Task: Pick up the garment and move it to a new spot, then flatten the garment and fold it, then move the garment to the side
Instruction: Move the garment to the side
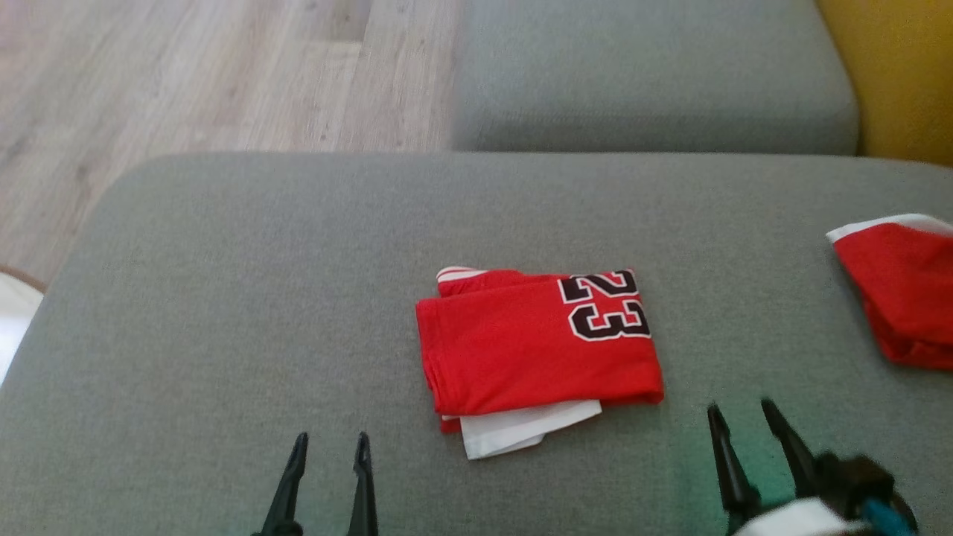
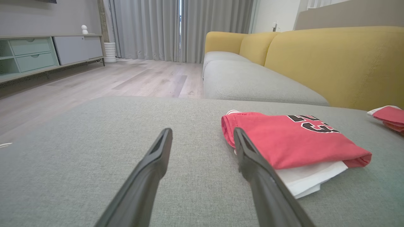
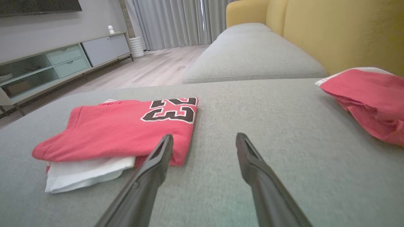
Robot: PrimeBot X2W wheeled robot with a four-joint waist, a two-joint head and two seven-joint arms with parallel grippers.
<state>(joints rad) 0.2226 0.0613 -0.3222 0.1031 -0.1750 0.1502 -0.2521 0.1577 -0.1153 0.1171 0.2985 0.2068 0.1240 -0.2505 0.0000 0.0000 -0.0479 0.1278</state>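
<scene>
Far left, wood floor (image 1: 186, 74) runs past the edge of the grey cushion (image 1: 223, 298) that serves as the work surface. Low on the left of the head view, the left pincer (image 1: 331, 438) hovers over bare fabric w/ its two dark fingers spread wide and nothing btwn them. It sits near the garment's near-left corner, apart from it as far as the head view shows.

Ctr: the garment (image 1: 536, 350), a red jersey, lies mid-cushion, folded into a compact rectangle. A black-and-white "23" (image 1: 604, 305) shows on its top face by the far-right corner. A white layer (image 1: 521, 432) pokes out from under the near edge, and striped trim peeks at the far-left corner, so the fold isn't perfectly tidy.

Right of it, the right pincer (image 1: 740, 406) hangs just off the near-right corner, fingers wide apart, holding nothing. Far right, a second red piece (image 1: 904, 298) w/ white trim lies at the cushion's edge, well apart from the folded one. Behind it rises the yellow backrest (image 1: 893, 67).

Progress, as a judgement: the pick-up and relocation, flattening and folding all look done, since the garment sits as a folded packet. What's left is moving it to the side. Both pincers are empty and flank it, so that last step hasn't begun. It prob. needs a grip that catches all layers, incl. the white one, or the packet may come undone.
</scene>
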